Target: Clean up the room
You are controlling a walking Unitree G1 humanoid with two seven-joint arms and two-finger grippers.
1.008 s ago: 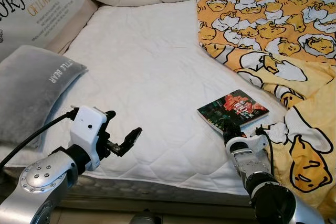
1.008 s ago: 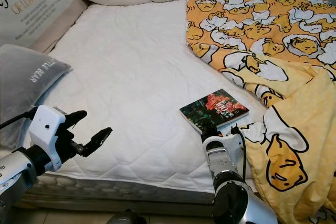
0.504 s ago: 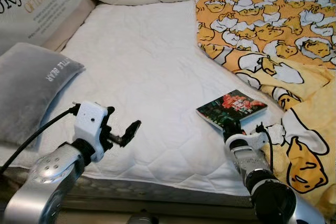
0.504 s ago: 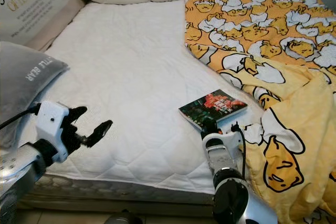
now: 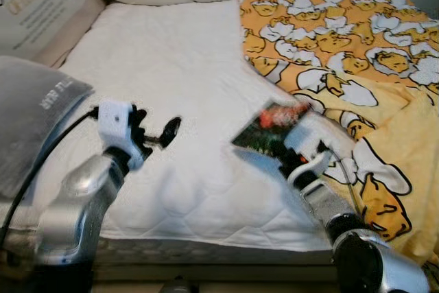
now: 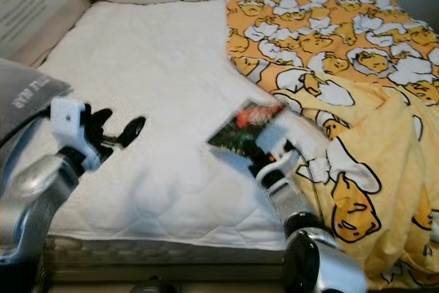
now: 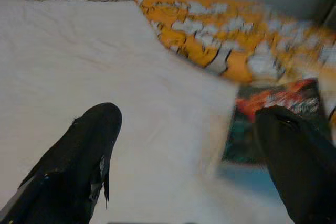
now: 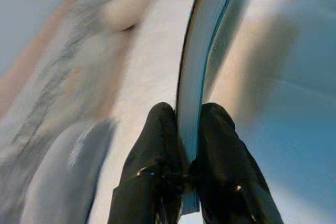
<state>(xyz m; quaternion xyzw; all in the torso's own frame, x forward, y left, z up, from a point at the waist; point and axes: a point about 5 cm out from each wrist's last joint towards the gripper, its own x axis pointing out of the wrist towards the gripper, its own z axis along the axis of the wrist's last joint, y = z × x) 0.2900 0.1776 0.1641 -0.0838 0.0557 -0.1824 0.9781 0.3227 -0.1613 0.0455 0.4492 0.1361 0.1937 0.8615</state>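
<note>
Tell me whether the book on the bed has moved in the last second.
Yes. The thin glossy book with the red and dark green cover, pinched in the right tool, has lifted off the white quilted mattress, its near edge raised, tilting toward the yellow patterned duvet.

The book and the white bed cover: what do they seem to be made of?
The book, clamped by the right pincer, looks like a paperback: a thin glossy printed cover and a pale block of paper pages seen edge-on. The bed cover seems to be matte quilted fabric, with stitched diamond lines and soft puffing; the fibre cannot be told.
</note>
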